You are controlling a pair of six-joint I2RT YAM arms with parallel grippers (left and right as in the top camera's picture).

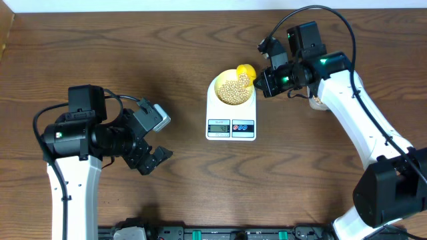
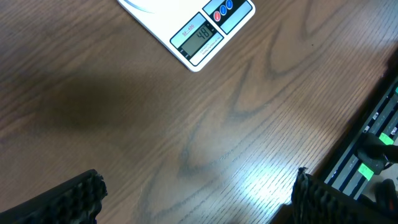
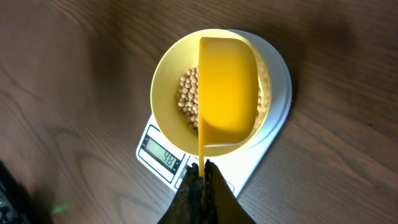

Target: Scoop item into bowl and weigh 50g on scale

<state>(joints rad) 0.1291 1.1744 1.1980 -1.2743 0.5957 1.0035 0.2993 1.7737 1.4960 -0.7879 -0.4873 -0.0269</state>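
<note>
One scoop (image 3: 227, 87) — tipped on its side — over the bowl (image 3: 166, 93), handle toward the right gripper (image 3: 202, 171) clamped on it; left gripper (image 2: 196, 199) apart.

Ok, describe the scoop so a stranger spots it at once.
Find the white scale at centre; a pale yellow bowl of beans sits on it. The scoop is the deeper-yellow cup tilted sideways above that bowl, its thin handle pinched by the right gripper.

Left tool (image 1: 153, 161) spread; right tool (image 3: 200, 174) clamped.
</note>
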